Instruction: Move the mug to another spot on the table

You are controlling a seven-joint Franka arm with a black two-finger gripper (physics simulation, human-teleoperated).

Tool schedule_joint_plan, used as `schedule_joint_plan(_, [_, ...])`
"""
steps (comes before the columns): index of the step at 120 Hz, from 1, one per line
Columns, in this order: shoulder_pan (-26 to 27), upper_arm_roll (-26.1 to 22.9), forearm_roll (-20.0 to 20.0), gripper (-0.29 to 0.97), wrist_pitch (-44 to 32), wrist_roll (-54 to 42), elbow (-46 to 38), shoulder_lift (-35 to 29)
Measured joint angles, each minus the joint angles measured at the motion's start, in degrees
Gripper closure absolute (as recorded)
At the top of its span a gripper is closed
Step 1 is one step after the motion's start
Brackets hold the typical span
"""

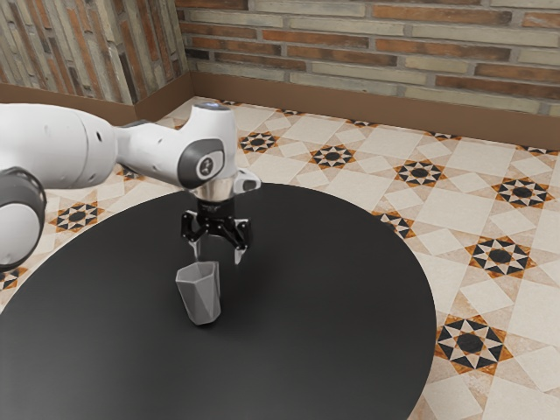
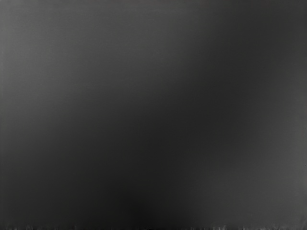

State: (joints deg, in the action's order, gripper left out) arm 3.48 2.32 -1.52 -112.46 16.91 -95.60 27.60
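Well, the white arm (image 1: 105,153) comes in from the exterior view's left and bends at a round grey joint. From there the hand points straight down at the table (image 1: 332,306). The arm is smooth and shiny, with fat round parts and a dark band near the picture's edge.

The black gripper (image 1: 219,254) hangs just over the mug (image 1: 199,296). Its two fingers (image 1: 238,254) are spread apart like a little upside-down V, and they are not squeezing anything. One fingertip is very close to the mug's rim, but I cannot tell if it touches.

The mug stands upright on the table, on the side nearer the exterior view's left, well in from the edge. It is grey and dull. Its sides are made of flat faces with sharp corners, not one round wall. It is wide at the top and gets thinner toward the bottom.

The table is round, black and smooth, with a soft shine. The floor (image 1: 455,192) has pale tiles with dark star shapes. The wall (image 1: 394,44) is rough red and brown brick.
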Motion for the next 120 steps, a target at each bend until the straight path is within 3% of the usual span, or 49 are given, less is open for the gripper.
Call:
schedule_joint_plan(23, [0.1, 0.1, -0.4, 0.00, -0.1, 0.8, -1.2, -3.7])
schedule_joint_plan(92, [1.1, 2.2, -3.6, 0.00, 2.8, -0.9, -5.5, -23.5])
schedule_joint_plan(120, [1.8, 1.8, -5.0, 0.00, 6.1, -3.3, -4.0, -25.6])
